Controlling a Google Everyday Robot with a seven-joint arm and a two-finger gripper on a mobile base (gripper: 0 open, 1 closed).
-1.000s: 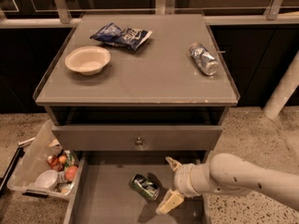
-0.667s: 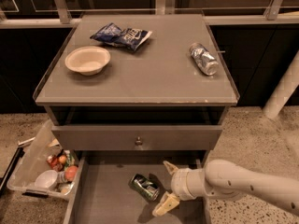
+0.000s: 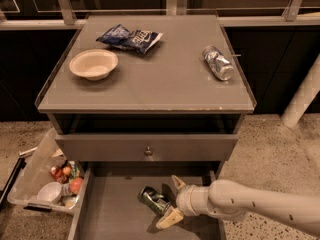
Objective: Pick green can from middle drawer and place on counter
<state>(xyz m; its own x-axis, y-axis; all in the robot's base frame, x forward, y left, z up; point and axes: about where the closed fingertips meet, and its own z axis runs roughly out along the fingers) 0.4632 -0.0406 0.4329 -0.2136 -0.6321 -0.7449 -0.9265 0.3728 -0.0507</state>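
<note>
My claw [image 3: 168,202] is low in the open drawer [image 3: 110,209], fingers spread wide, one either side of the right end of the green can [image 3: 152,199]; whether they touch it, I cannot tell. The green can lies on its side on the drawer floor. The counter [image 3: 165,84] above carries a bowl [image 3: 93,64], a chip bag [image 3: 130,36] and a silver can [image 3: 218,62].

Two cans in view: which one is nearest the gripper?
The green can in the middle drawer, right beside the open gripper; the silver-blue crinkled can lies far off on the counter.
</note>
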